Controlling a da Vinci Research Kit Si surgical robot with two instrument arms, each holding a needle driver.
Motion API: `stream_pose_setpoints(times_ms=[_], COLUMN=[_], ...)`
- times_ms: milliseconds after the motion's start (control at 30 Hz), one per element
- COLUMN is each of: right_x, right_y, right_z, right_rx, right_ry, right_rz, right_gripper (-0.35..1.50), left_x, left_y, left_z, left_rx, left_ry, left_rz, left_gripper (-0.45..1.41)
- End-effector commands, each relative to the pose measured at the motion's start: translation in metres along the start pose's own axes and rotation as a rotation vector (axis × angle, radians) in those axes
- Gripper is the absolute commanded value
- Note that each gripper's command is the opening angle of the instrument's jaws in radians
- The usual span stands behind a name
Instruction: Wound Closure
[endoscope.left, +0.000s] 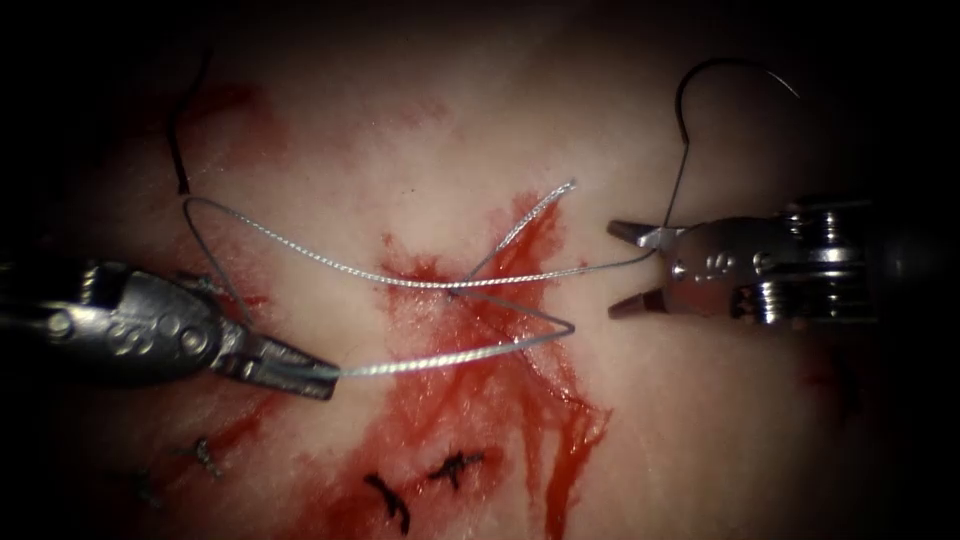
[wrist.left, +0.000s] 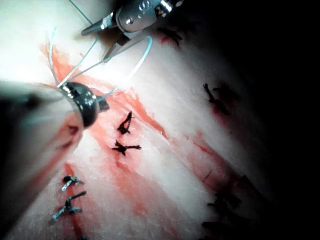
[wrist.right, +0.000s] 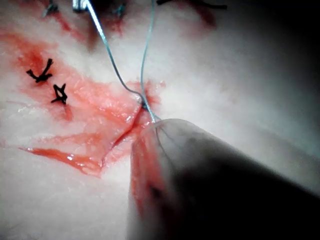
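Observation:
My left tool (endoscope.left: 325, 380) comes in on the left of the cut (endoscope.left: 470, 300), jaws shut on the silver thread (endoscope.left: 440, 360). The thread loops across the cut and runs to my right tool (endoscope.left: 625, 268), whose jaws stand open with the strand lying near their hinge. From there the thread (endoscope.left: 684, 120) runs up to the curved needle. A dark curved piece lies on the tissue far left of the cut, held by neither tool. The left wrist view has my left tool (wrist.left: 102, 105) on the thread and the open right tool (wrist.left: 97, 42) beyond.
Red fluid (endoscope.left: 560, 440) streaks the tissue around and below the cut. Finished dark stitches (endoscope.left: 455, 465) sit near the front, with more (endoscope.left: 205, 455) to the left. The right wrist view has two stitches (wrist.right: 50, 82) and thread (wrist.right: 145, 60) entering the cut.

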Motion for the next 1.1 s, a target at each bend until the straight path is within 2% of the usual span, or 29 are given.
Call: stream_pose_setpoints(times_ms=[33, 67, 100, 233, 300, 500, 633, 767, 900, 1000, 1100], right_x=[0.0006, 0.0006, 0.0006, 0.0007, 0.0006, -0.0008, -0.0026, -0.0046, -0.0073, -0.0098, -0.0121], right_y=[0.0001, 0.0001, 0.0000, 0.0002, 0.0005, 0.0014, 0.0022, 0.0019, 0.0005, -0.0005, -0.0015], right_z=[0.0010, 0.0011, 0.0012, 0.0005, -0.0005, -0.0046, -0.0084, -0.0116, -0.0140, -0.0155, -0.0169], right_rx=[-0.003, -0.007, -0.007, -0.035, -0.057, -0.119, -0.115, -0.105, -0.091, -0.057, -0.028], right_ry=[0.002, 0.000, 0.000, -0.010, -0.015, -0.049, -0.054, -0.057, -0.072, -0.086, -0.122], right_rz=[-0.002, -0.002, -0.004, 0.067, 0.095, 0.158, 0.203, 0.251, 0.308, 0.344, 0.366], right_gripper=[0.27, -0.16, -0.35, -0.35, -0.35, -0.35, -0.35, -0.35, -0.35, -0.35, -0.35], left_x=[-0.0001, 0.0000, 0.0000, 0.0001, -0.0001, -0.0019, -0.0034, -0.0053, -0.0072, -0.0082, -0.0086], left_y=[-0.0001, 0.0000, 0.0000, 0.0006, 0.0012, 0.0026, 0.0026, 0.0014, -0.0015, -0.0034, -0.0047], left_z=[0.0006, 0.0006, 0.0007, 0.0012, 0.0019, 0.0041, 0.0051, 0.0054, 0.0032, 0.0008, -0.0009], left_rx=[-0.002, -0.003, -0.004, -0.008, -0.020, -0.055, -0.026, 0.093, 0.254, 0.344, 0.435], left_ry=[0.001, 0.001, 0.002, -0.011, -0.052, -0.228, -0.371, -0.585, -0.815, -0.938, -1.010], left_rz=[0.001, 0.002, 0.003, 0.010, 0.016, 0.028, 0.034, 0.077, 0.157, 0.212, 0.228], left_gripper=[-0.45, -0.45, -0.45, -0.45, -0.45, -0.45, -0.45, -0.45, -0.45, -0.45, -0.45])
